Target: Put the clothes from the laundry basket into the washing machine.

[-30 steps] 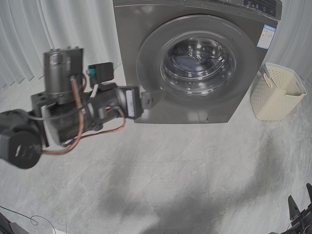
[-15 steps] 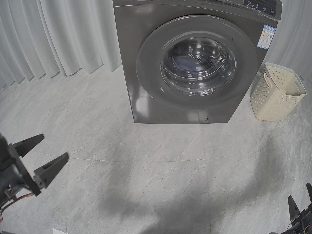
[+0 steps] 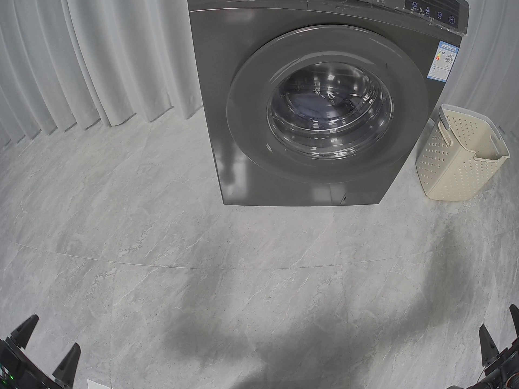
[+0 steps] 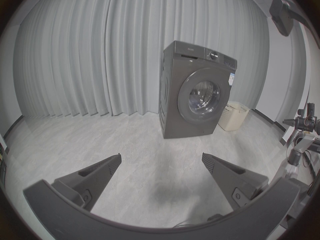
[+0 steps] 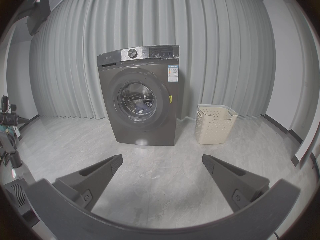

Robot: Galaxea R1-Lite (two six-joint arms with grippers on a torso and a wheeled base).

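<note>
A grey front-loading washing machine [image 3: 324,93] stands ahead with its round door shut; dark cloth shows behind the glass [image 3: 330,109]. A cream perforated laundry basket [image 3: 462,155] sits on the floor to the machine's right; I cannot see what is inside it. My left gripper [image 3: 46,347] hangs low at the near left, open and holding nothing. My right gripper [image 3: 503,333] is low at the near right, open as well. In the wrist views the machine [image 4: 196,94] [image 5: 140,97] and basket [image 4: 233,115] [image 5: 215,124] lie well beyond the spread fingers [image 4: 96,174] [image 5: 96,174].
Pale curtains [image 3: 92,49] hang behind and to the left of the machine. A wide stretch of grey tiled floor [image 3: 243,276] lies between me and the machine. A camera on a stand [image 4: 305,127] is off to one side.
My left arm has moved across to the near left corner. The door, the basket and the right gripper have stayed put.
</note>
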